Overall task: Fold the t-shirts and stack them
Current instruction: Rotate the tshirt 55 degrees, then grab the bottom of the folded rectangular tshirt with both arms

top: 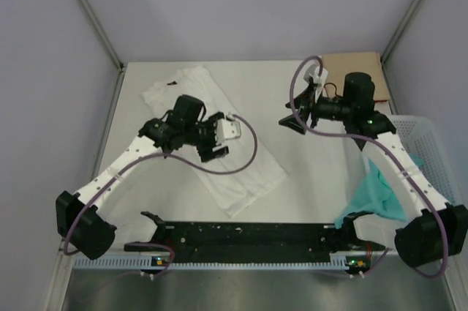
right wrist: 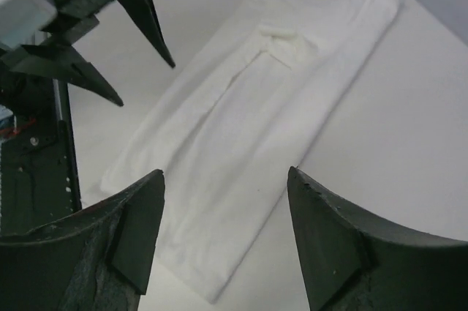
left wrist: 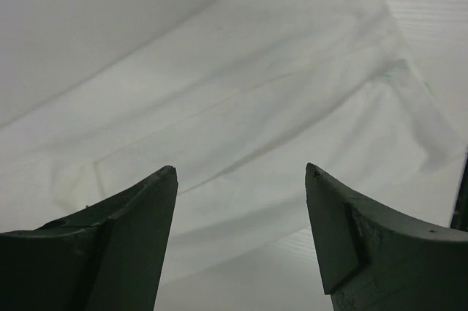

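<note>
White t-shirt (top: 252, 175) lies mid-table in a long lengthwise-folded strip beneath our left gripper (left wrist: 241, 173), whose jaws are spread and empty. Our right gripper (right wrist: 227, 175) hovers nearby, equally wide and empty. We judge crosswise folding and stacking remain.

Pale table (top: 311, 197), white t-shirt (top: 248, 172) — lying flat

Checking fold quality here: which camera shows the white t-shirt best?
The right wrist view: the white t-shirt lies almost whole in frame, folded into a long strip. In the top view the left arm crosses the shirt's middle. The left wrist view shows only close-up creases.
</note>
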Controlling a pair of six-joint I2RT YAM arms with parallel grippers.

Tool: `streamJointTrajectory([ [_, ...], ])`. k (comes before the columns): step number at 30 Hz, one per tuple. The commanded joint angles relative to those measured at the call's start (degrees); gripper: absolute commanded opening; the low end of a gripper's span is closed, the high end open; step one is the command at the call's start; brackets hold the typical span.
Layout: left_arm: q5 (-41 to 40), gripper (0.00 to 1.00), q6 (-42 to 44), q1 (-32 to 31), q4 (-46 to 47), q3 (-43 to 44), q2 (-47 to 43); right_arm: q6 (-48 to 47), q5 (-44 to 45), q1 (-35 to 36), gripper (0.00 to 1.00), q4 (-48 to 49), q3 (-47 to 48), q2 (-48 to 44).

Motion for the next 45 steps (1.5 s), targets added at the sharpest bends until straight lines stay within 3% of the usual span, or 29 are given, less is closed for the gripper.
streamJointTrajectory([
  [1, 13.8, 0.74, 5.2, -6.1, 0.7, -14.6, -4.4, -28.9, -11.6, 0.7, 0.70, 2.5, -4.8, -7.2],
  [6, 14.3, 0.75, 6.1, -16.2, 10.0, -27.4, -9.9, -41.3, -5.0, 1.6, 0.79, -11.6, -5.6, -5.2],
  [9, 10.3, 0.75, 8.1, -20.6, 10.5, -29.8, -10.2, -51.7, 12.4, 9.2, 0.80, -16.2, -10.6, -5.6],
  [11, 9.8, 0.75, 9.1, -21.9, 12.1, -32.1, -10.1, -56.9, 19.7, 12.2, 0.79, -23.0, -11.6, -3.5],
  [15, 7.6, 0.75, 9.5, -24.2, 18.2, -35.9, -8.6, -65.6, 33.9, 19.6, 0.78, -23.5, -17.1, -1.7],
  [22, 5.1, 0.71, 10.6, -26.8, 17.2, -36.5, -5.4, -71.3, 38.1, 23.9, 0.76, -12.2, -23.4, 3.4],
  [30, 4.9, 0.70, 13.3, -30.0, 12.5, -36.1, -2.8, -72.2, 37.8, 26.7, 0.72, -10.6, -20.8, 11.8],
  [33, 3.0, 0.66, 11.6, -30.1, 15.0, -35.4, -1.0, -71.6, 37.1, 26.8, 0.60, -11.2, -20.5, 12.6],
  [42, -3.0, 0.10, 8.8, -30.1, 16.0, -34.0, 4.7, -70.7, 36.7, 27.8, 0.04, -12.6, -21.5, 11.9],
  [43, -4.0, 0.00, 8.2, -30.1, 15.0, -33.3, 3.9, -70.7, 36.6, 27.9, 0.00, -13.2, -21.2, 11.6],
  [45, -5.3, 0.00, 5.7, -29.9, 13.7, -31.7, 1.5, -70.6, 36.5, 28.4, 0.00, -14.1, -20.6, 10.5],
])
